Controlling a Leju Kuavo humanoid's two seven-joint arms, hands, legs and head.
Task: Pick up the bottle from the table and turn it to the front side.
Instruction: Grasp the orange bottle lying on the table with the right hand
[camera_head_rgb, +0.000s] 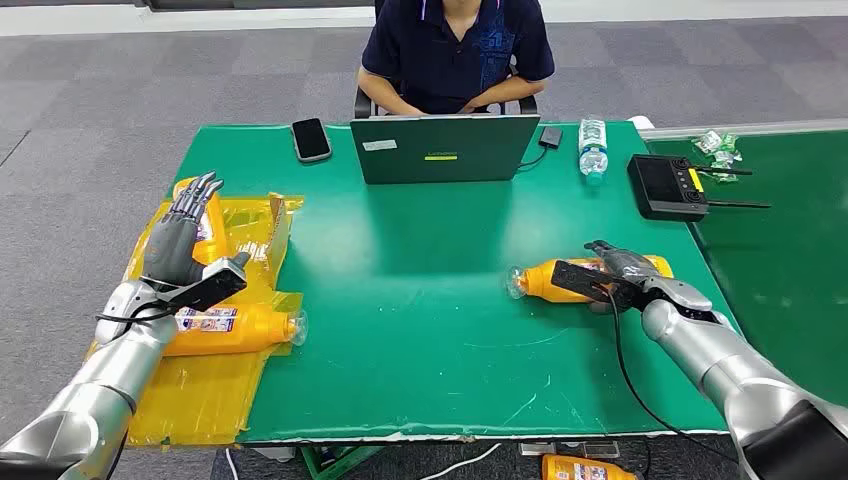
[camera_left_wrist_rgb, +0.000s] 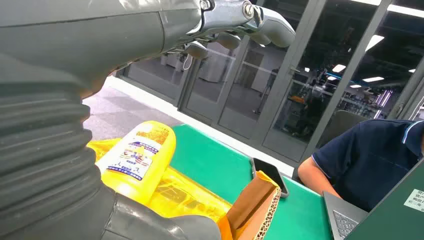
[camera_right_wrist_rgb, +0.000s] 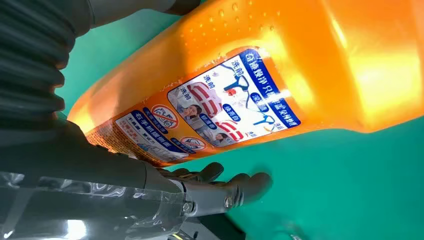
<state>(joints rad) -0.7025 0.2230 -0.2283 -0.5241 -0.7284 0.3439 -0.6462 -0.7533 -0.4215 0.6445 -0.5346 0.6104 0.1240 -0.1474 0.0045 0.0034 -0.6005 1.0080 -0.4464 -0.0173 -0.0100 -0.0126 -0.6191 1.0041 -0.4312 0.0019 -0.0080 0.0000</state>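
One orange bottle (camera_head_rgb: 560, 278) lay on its side on the green table (camera_head_rgb: 420, 300), toward the right, cap end pointing left. The right hand (camera_head_rgb: 615, 272) rested over its far-right end; in the right wrist view its dark fingers (camera_right_wrist_rgb: 235, 187) curled beside the bottle's label (camera_right_wrist_rgb: 215, 110) on the green surface, and whether they were clamped on the bottle could not be told. Two more orange bottles lay on the yellow plastic sheet (camera_head_rgb: 200, 390) at the table's left: one (camera_head_rgb: 235, 330) near, one (camera_head_rgb: 205, 215) farther, mostly behind the left hand (camera_head_rgb: 180, 235). That hand was raised, fingers straight and apart, holding nothing. A fourth bottle (camera_head_rgb: 585, 468) lay on the floor below the near edge. At the far side sat one person (camera_head_rgb: 455, 50) behind one laptop (camera_head_rgb: 445, 148), with one phone (camera_head_rgb: 311, 139), one clear water bottle (camera_head_rgb: 592, 148) and one black controller (camera_head_rgb: 668, 186).
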